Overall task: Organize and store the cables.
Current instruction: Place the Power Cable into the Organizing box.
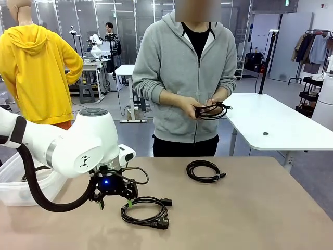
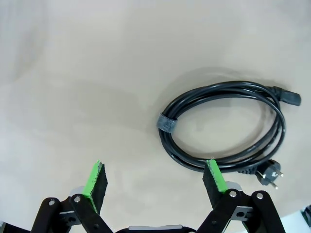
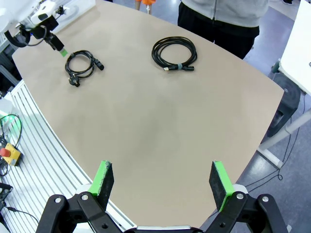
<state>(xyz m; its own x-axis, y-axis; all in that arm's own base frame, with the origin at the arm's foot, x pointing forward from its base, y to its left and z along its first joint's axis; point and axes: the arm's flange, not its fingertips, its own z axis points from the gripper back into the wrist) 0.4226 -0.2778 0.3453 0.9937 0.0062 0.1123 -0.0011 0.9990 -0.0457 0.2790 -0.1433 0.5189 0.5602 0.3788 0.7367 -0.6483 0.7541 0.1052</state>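
Left claw (image 1: 115, 203), fingers apart, at nine o'clock of the coiled plug cable (image 1: 145, 211); right claw (image 3: 163, 177) also apart above the table (image 3: 170, 121).

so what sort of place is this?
Probably an open-plan robotics lab: a white robot arm working at a table, a red-and-yellow stop button box nearby, plain white desks beyond.

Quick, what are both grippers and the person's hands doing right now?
Left gripper: open, empty, by the plug cable.
Right gripper: open, empty.
Person's hands: holding a coiled cable.
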